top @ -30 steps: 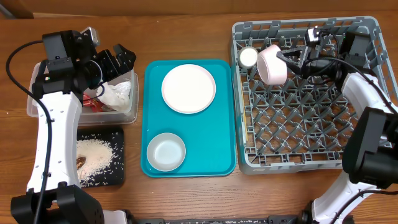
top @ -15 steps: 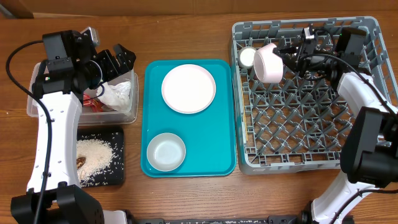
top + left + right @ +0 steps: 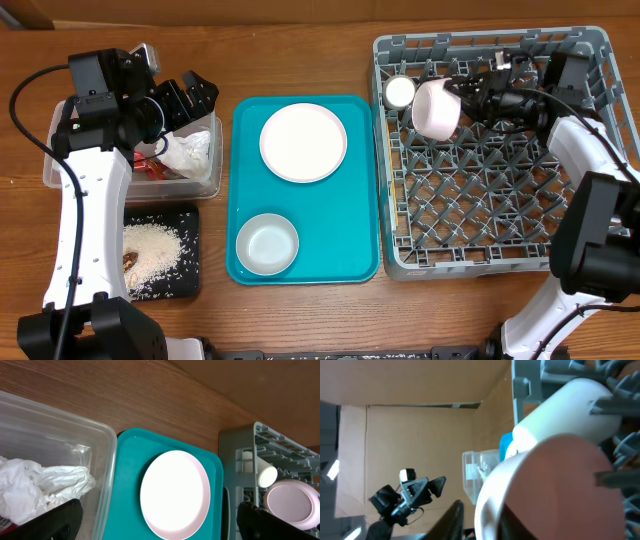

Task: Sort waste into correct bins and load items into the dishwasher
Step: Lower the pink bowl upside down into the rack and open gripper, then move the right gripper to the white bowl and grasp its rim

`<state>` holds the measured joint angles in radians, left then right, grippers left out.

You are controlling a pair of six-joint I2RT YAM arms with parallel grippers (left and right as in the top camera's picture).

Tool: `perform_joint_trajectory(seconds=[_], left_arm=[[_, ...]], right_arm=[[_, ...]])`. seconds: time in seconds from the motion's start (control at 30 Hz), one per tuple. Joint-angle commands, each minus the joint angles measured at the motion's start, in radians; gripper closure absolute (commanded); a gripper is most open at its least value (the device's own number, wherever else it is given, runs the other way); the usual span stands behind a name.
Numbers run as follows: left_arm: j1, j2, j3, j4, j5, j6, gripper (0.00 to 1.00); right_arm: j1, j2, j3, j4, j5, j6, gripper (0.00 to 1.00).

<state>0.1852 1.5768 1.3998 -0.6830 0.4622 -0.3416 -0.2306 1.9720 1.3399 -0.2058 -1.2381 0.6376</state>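
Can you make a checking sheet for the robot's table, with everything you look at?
Surface: wooden table, no spills seen.
Job's things: plate and whitish bowl on teal tray; white cup and pink bowl in dish rack; napkin and red wrapper in clear tub; rice on black tray.
Clutter: nothing seen.
Grippers: left gripper open near clear tub; right gripper at pink bowl, grip unclear.
Cables: black cable loops beside left arm.
Surroundings: brown panels, right wrist view.
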Motion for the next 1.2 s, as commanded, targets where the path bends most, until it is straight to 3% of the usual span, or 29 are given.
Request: perform_joint_trajectory(seconds=[0.0, 0.07, 0.3, 0.73, 0.97, 1.17], left_arm=[[-0.001, 0.0, 0.01, 0.003, -0.005, -0.006, 0.0], [-0.001, 0.0, 0.01, 0.003, -0.005, -0.006, 0.0], [-0.001, 0.0, 0.01, 0.003, -0.005, -0.006, 0.0], [-0.001, 0.0, 0.01, 0.003, -0.005, -0.006, 0.0], [-0.001, 0.0, 0.01, 0.003, -0.005, -0.006, 0.0], [-0.001, 0.0, 0.01, 0.003, -0.005, -0.006, 0.0]], right_arm=[[-0.044, 0.009, -0.005, 0.021, 0.006, -0.053, 0.67], [-0.058, 0.009, -0.005, 0.046, 0.006, -0.066, 0.6], [-0.121, 0.007, -0.003, 0.127, 0.008, -0.066, 0.5], [-0.217, -0.075, -0.003, 0.037, 0.038, -0.121, 0.49], [-0.108, -0.303, -0.003, -0.302, 0.424, -0.396, 0.49], [0.187, -0.504, -0.003, -0.46, 0.789, -0.487, 0.49]])
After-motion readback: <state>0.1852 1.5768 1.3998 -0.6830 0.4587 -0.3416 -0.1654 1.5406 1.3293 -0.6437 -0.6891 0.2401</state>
